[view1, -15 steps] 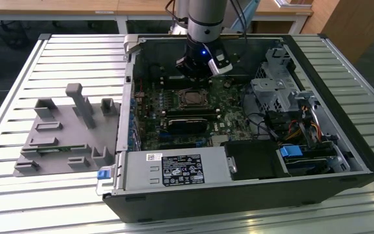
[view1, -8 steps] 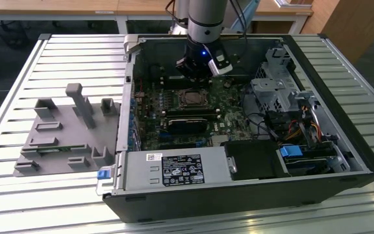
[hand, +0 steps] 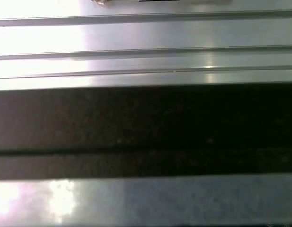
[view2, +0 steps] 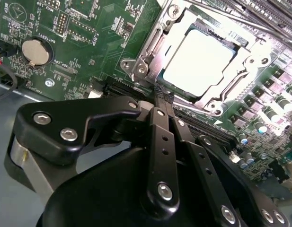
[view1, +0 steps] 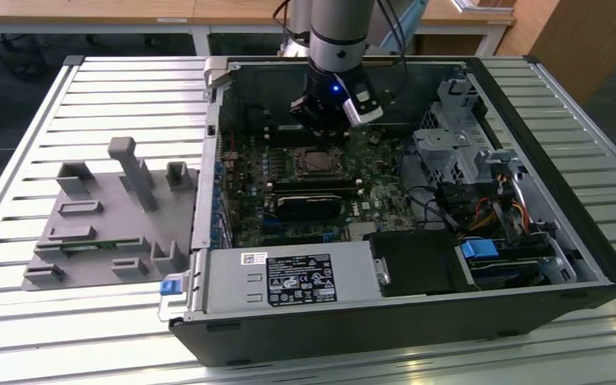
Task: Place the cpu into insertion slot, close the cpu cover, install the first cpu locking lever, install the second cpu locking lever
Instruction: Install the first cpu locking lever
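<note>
The claw (view2: pixel 162 97) hangs inside the open computer case (view1: pixel 522 265), low over the green board (view1: pixel 286 172). In the second wrist view its two black fingers (view2: pixel 157 127) are pressed tight together with nothing between them, so the claw is clenched and empty. The fingertips sit just beside the edge of the slot (view2: pixel 136 66).

The cpu (view2: pixel 198 64) lies flat in the slot, its pale top facing up. The cover (view2: pixel 231 87) lies down around the cpu, with the chip showing through its window.

In the exterior view the slot (view1: pixel 316 163) is just below the claw (view1: pixel 324 127). The case rests on a ribbed metal worktop (view1: pixel 126 88). A grey plastic holder (view1: pixel 105 216) stands on the worktop at the exterior view's left.
</note>
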`<state>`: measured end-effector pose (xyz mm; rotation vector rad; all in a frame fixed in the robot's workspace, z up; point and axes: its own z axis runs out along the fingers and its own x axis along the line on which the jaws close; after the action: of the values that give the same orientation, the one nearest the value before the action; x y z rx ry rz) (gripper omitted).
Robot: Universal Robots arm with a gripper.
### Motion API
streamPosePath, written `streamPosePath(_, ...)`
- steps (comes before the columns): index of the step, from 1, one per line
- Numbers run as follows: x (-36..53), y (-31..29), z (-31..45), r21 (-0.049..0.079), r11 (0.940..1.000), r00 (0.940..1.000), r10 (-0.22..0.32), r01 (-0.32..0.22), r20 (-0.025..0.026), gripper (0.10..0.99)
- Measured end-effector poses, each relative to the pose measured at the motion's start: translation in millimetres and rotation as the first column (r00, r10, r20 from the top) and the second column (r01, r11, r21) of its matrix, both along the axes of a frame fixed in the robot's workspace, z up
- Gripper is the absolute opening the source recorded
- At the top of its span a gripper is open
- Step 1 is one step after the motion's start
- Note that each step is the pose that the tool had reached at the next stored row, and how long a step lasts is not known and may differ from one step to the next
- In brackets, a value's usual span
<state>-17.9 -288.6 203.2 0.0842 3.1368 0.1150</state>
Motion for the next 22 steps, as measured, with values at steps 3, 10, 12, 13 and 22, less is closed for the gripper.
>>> streamPosePath(3,0.1,0.1,-1.8,-0.008,1.0,1.0,0.0,0.0,0.0,0.106)
streamPosePath(10,0.5,0.4,-4.6,-0.018,0.9998,1.0,0.0,0.0,-0.0005,0.106)
streamPosePath(12,0.6,0.5,-4.8,-0.019,0.9998,1.0,0.0,0.0,-0.0003,0.106)
streamPosePath(13,0.7,0.5,-4.9,-0.018,0.9998,1.0,0.0,0.0,-0.0001,0.106)
streamPosePath(22,1.2,0.6,-2.4,-0.027,0.9996,1.0,0.0,0.0,0.0001,0.106)
